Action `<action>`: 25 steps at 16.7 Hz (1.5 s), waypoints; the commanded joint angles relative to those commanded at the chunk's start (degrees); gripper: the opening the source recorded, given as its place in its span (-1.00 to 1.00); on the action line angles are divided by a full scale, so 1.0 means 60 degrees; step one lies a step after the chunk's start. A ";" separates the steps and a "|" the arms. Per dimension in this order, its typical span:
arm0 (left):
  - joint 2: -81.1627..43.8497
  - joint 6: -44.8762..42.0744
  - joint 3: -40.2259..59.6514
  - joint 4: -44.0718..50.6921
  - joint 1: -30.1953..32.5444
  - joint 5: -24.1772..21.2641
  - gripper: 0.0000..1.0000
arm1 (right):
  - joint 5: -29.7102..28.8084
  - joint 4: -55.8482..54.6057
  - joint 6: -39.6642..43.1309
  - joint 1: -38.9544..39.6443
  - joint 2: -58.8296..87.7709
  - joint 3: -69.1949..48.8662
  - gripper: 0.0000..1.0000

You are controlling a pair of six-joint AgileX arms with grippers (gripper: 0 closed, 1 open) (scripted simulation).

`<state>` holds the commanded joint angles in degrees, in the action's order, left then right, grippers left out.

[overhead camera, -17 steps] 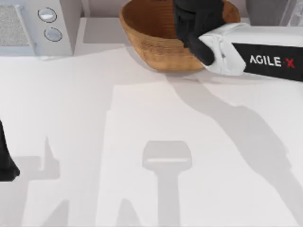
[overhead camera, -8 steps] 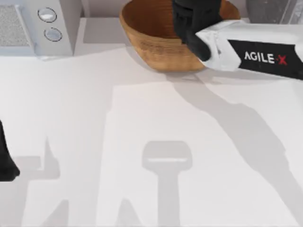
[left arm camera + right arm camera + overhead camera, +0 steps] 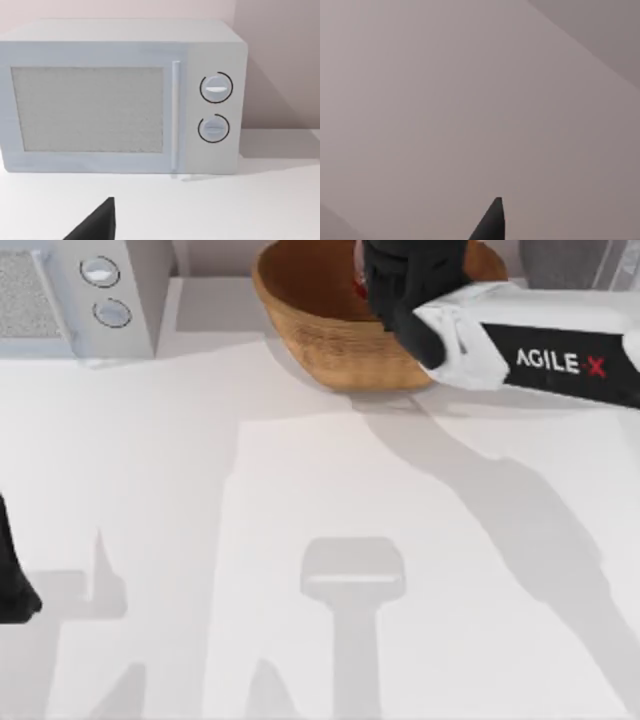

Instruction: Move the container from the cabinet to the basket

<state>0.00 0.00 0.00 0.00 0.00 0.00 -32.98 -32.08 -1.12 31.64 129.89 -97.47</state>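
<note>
The right claw (image 3: 405, 285) hung over the basket (image 3: 320, 325) at the desk's far edge, placed there, I judge, to drop its load inside. Whether its fingers were wide or narrow I could not tell. A sliver of red, likely the container (image 3: 359, 285), showed inside the basket beside the claw. The left arm sat parked at the desk's left edge.

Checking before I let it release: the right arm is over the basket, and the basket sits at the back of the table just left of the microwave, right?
Not quite. In the top view the basket sits right of the microwave, not left. The right gripper is over it.
</note>
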 joint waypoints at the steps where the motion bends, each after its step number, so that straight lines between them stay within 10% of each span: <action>1: 0.0000 0.0000 0.0000 0.0000 0.0000 0.0000 1.00 | 0.0000 0.0000 0.0000 0.0000 0.0000 0.0000 0.51; 5: 0.0000 0.0000 0.0000 0.0000 0.0000 0.0000 1.00 | 0.0000 0.0000 0.0000 0.0000 0.0000 0.0000 1.00; 25: 0.0000 0.0000 0.0000 0.0000 0.0000 0.0000 1.00 | 0.0000 0.0000 0.0000 0.0000 0.0000 0.0000 1.00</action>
<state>0.00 0.00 0.00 0.00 0.00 0.00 -32.98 -32.08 -1.12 31.64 129.89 -97.47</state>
